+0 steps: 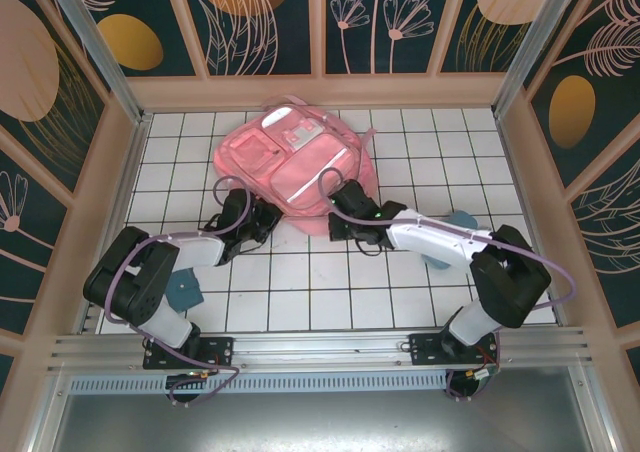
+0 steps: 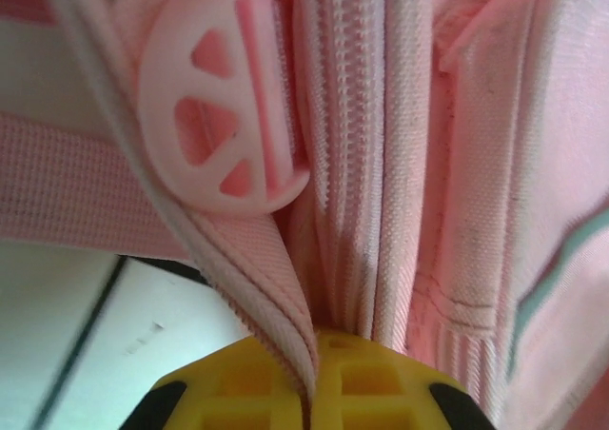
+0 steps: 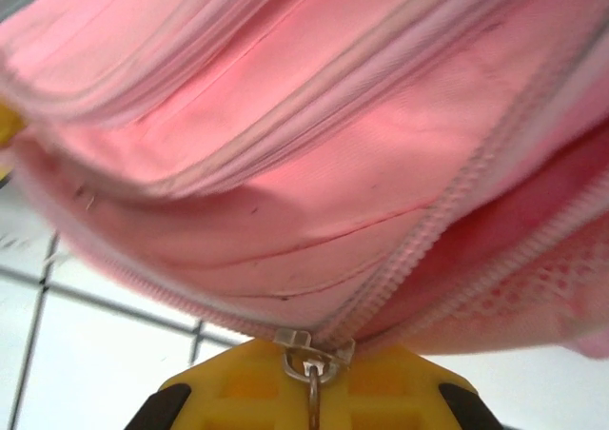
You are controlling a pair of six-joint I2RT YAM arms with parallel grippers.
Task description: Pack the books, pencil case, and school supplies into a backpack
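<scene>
The pink backpack (image 1: 295, 157) lies flat at the back middle of the tiled table. My left gripper (image 1: 262, 220) is at its near left corner. In the left wrist view this gripper (image 2: 314, 359) is shut on a piped fabric edge (image 2: 262, 278) of the backpack, beside a pink plastic buckle (image 2: 214, 97). My right gripper (image 1: 347, 219) is at the near right edge. In the right wrist view it (image 3: 314, 368) is shut on the metal zipper pull (image 3: 312, 381), with the zipper (image 3: 447, 216) parted beyond the slider. The blue-teal pencil case (image 1: 452, 234) lies partly under my right arm. The books are out of view.
A flat dark teal piece (image 1: 184, 290) lies on the tiles by my left arm's elbow. Wooden walls (image 1: 110, 172) fence the table on the left, back and right. Bare white tiles (image 1: 320, 292) stretch between the arms at the front.
</scene>
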